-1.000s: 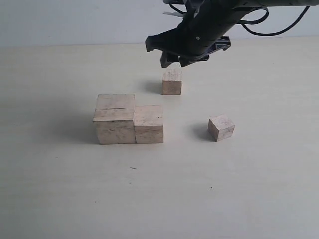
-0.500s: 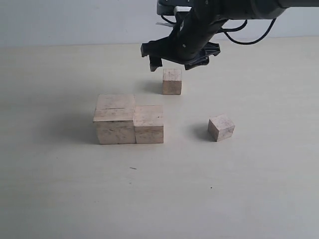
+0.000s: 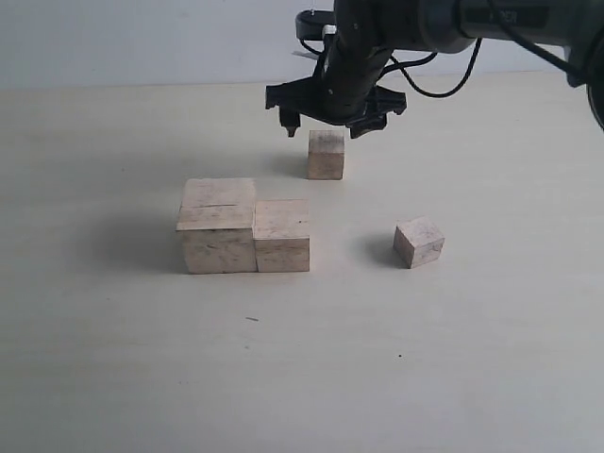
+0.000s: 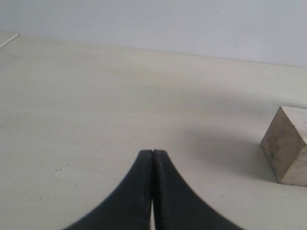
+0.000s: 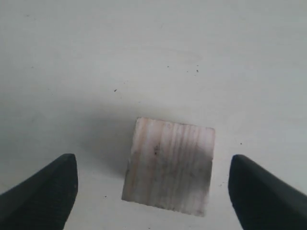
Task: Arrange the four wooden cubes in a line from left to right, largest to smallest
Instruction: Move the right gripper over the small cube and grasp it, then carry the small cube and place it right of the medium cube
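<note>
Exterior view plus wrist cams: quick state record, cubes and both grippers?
largest cube: left end of the row, crack line on top
second cube: touching the largest cube's right side
far cube: alone behind the pair, directly under the right gripper, not gripped
right-hand cube: alone, turned askew to the row
right gripper: open, jaws spread to either side of the far cube
left gripper: shut, holding nothing
row progress: two of four in line
</note>
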`<state>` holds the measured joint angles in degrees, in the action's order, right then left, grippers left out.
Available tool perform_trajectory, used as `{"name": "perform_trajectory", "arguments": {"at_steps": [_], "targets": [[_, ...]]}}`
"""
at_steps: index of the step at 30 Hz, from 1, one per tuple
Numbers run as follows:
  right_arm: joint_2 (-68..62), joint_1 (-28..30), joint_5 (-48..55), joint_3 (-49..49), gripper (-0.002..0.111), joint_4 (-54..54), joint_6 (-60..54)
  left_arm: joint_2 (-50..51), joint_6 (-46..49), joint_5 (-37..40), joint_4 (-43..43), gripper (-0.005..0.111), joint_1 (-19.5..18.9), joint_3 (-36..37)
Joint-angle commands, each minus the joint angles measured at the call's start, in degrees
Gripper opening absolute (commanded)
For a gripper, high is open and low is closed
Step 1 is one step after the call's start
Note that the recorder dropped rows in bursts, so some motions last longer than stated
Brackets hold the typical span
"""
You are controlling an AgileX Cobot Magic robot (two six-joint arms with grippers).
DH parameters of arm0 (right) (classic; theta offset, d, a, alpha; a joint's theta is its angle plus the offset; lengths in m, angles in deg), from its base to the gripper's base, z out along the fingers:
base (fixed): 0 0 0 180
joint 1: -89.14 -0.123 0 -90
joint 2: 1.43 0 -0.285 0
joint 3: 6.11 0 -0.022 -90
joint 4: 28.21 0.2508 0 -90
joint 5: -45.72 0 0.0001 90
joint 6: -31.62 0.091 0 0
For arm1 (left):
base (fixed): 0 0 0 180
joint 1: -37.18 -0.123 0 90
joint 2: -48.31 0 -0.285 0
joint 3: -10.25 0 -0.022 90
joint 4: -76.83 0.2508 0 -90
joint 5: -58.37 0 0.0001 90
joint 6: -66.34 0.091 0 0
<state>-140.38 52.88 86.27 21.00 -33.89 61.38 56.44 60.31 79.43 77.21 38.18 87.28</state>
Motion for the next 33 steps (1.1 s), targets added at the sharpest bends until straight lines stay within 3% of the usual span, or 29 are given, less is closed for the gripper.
{"name": "perform_trajectory", "arguments": {"at_steps": [1, 11, 14, 20, 21, 28, 31, 33], "targets": [[-1.3, -0.1, -0.4, 0.7, 0.081, -0.8, 0.4, -0.3, 0.1, -0.6, -0.4, 0.0, 0.2, 0.2], [-4.6, 0.1, -3.4, 0.7, 0.078, -1.7, 0.5, -0.3, 0.1, -0.6, -0.4, 0.0, 0.2, 0.2], [-4.6, 0.1, -3.1, 0.7, 0.063, -3.5, 0.6, -0.3, 0.1, -0.6, -0.4, 0.0, 0.2, 0.2], [-3.0, 0.1, 2.4, 0.7, 0.003, -3.5, -2.8, -0.3, 0.1, -0.6, -0.4, 0.0, 0.2, 0.2], [-2.4, 0.1, 3.3, 0.7, 0.0, -3.5, -4.6, -0.3, 0.1, -0.6, -0.4, 0.0, 0.2, 0.2], [5.1, 0.1, 10.4, 0.7, 0.0, -3.5, -18.6, -0.3, 0.1, -0.6, -0.4, 0.0, 0.2, 0.2], [10.2, 0.4, 17.9, 0.2, 0.0, -3.4, -32.9, -0.3, 0.1, -0.6, -0.4, 0.0, 0.2, 0.2], [13.5, 2.2, 15.9, -3.1, 0.0, -1.1, -35.7, -0.3, 0.1, -0.6, -0.4, 0.0, 0.2, 0.2]]}}
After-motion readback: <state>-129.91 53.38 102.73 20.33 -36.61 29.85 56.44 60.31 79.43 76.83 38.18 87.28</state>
